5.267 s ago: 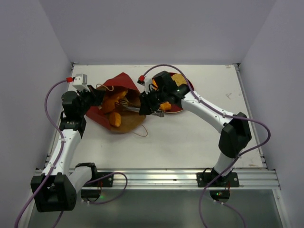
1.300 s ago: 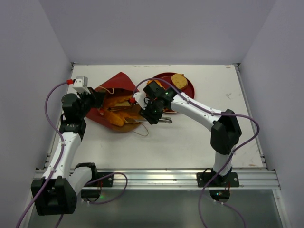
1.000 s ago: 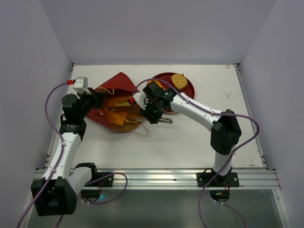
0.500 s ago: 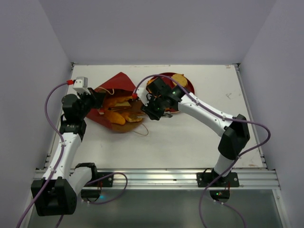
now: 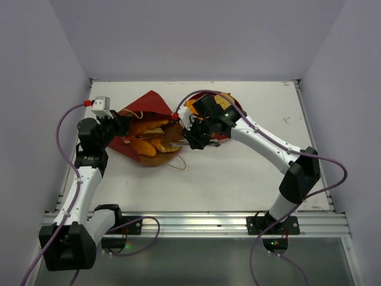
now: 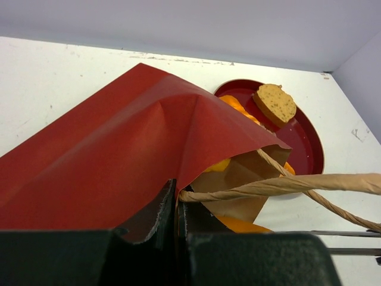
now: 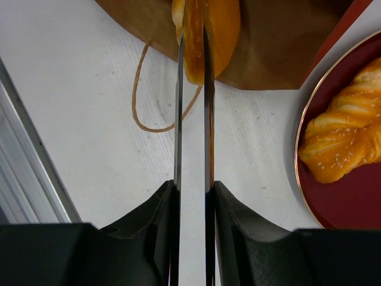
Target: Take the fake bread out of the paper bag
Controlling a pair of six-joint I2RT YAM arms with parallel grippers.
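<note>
Several golden-orange pieces of fake bread (image 5: 147,128) sit in the open mouth of the paper bag (image 5: 149,101). The bag lies flat on the white tabletop (image 5: 238,173) with its brown lining showing. At the bag's upper lip the left end effector (image 6: 176,199) is pinched closed on the red paper edge, and one cord handle (image 6: 280,186) runs out from just beside its fingers. At the bag's mouth the right end effector (image 7: 192,12) holds metal tongs, their two arms drawn close together on a long bun (image 7: 223,30). This bun lies over the brown lining with its end at the bag's edge; whether it is lifted off the paper cannot be told. Just outside the bag's mouth, a round dark red plate (image 7: 351,205) carries a braided loaf (image 7: 348,146). On the side of the plate farther from the bag rests a round speckled slice (image 6: 275,102). A second cord handle (image 7: 143,101) loops on the tabletop just outside the bag's mouth, beside the tongs.
</note>
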